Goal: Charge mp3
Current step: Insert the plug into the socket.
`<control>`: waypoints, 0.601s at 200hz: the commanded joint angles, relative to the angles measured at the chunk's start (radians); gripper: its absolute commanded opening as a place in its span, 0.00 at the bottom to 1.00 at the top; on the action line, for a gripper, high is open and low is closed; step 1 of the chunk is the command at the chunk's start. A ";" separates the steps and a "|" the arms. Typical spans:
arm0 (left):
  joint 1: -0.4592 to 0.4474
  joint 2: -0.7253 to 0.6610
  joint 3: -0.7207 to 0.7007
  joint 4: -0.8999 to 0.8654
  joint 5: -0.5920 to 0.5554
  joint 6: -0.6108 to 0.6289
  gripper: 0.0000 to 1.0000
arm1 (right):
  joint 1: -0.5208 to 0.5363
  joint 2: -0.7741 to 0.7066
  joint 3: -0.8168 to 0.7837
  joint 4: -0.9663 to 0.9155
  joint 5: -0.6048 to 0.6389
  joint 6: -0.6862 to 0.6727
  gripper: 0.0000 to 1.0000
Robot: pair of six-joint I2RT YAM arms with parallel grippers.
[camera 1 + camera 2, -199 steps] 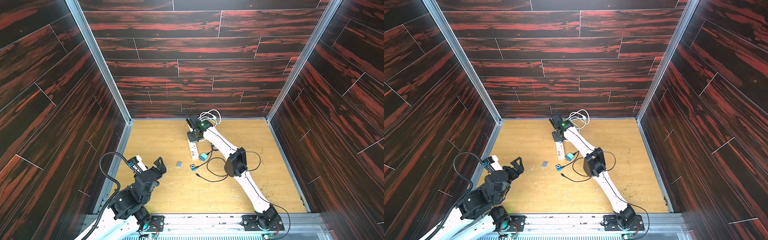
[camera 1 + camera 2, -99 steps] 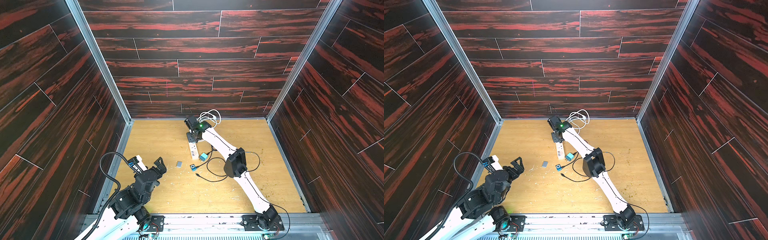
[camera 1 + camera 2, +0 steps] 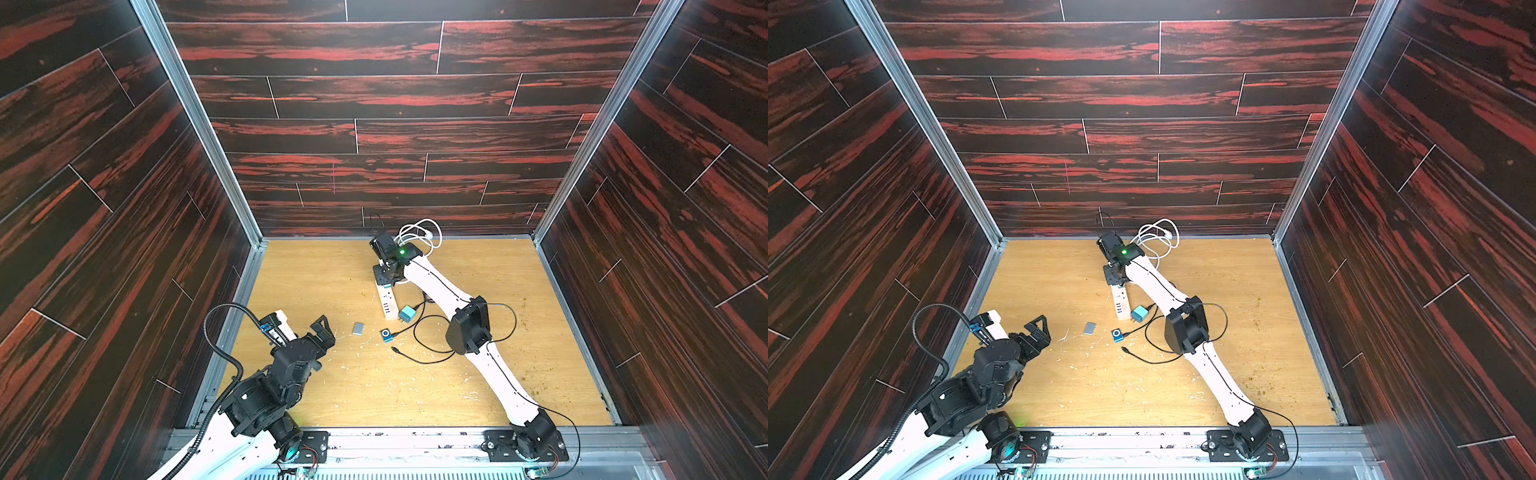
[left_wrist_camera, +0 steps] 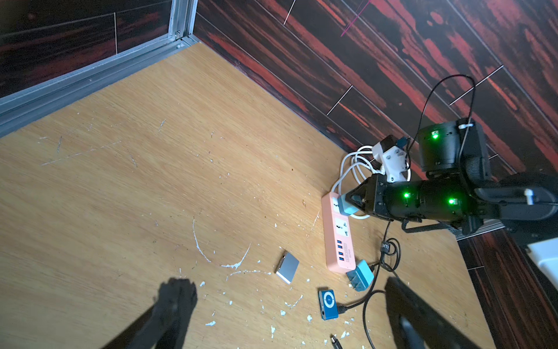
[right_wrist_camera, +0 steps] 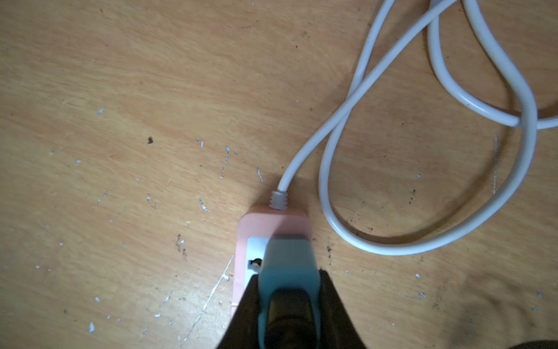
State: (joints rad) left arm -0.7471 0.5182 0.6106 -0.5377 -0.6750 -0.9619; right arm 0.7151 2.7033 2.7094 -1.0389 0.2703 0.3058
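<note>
Teal plastic over pink: the right gripper (image 4: pixel 351 205) is closed firmly on a teal charger adapter (image 5: pixel 288 263) at the far socket of the pink power strip (image 3: pixel 386 301), the end where its white cord (image 5: pixel 332 145) leaves. Whether the prongs are seated cannot be told.

The blue mp3 player (image 4: pixel 327 303) lies flat on the wooden table (image 3: pixel 311 282) just off the strip's near end, with a black cable (image 4: pixel 353 306) plugged into it. A second teal adapter (image 4: pixel 359 275) lies touching that near end, and a flat grey gadget (image 4: pixel 287 268) lies near it. The left gripper (image 3: pixel 325 330) hangs fully spread and empty, well apart from the strip.

Nothing pins the strip down, so an off-line push would likely slide or twist it rather than seat the prongs. The black cable loops under the right arm beside the strip and could snag or drag the player.

Beyond the strip's far end the coiled cord and the back wall (image 3: pixel 374 187) leave little room. On the left arm's side of the strip the wood is open.
</note>
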 commanded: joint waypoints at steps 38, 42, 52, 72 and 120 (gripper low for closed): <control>0.008 0.020 -0.005 -0.028 -0.001 -0.011 1.00 | 0.030 0.060 -0.100 -0.130 -0.128 -0.005 0.22; 0.008 0.020 -0.003 -0.028 -0.003 -0.013 1.00 | 0.029 0.045 -0.100 -0.117 -0.133 -0.012 0.26; 0.008 0.023 0.002 -0.061 -0.003 -0.015 1.00 | 0.026 0.011 -0.099 -0.093 -0.139 -0.014 0.36; 0.009 0.027 0.012 -0.074 -0.004 -0.020 1.00 | 0.013 -0.042 -0.077 -0.078 -0.179 -0.032 0.45; 0.010 0.089 0.038 -0.066 0.028 -0.035 1.00 | 0.004 -0.159 -0.068 -0.107 -0.143 -0.063 0.55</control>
State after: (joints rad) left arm -0.7433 0.5671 0.6106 -0.5739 -0.6575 -0.9844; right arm 0.7177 2.6667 2.6358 -1.0931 0.1349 0.2665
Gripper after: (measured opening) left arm 0.999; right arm 0.541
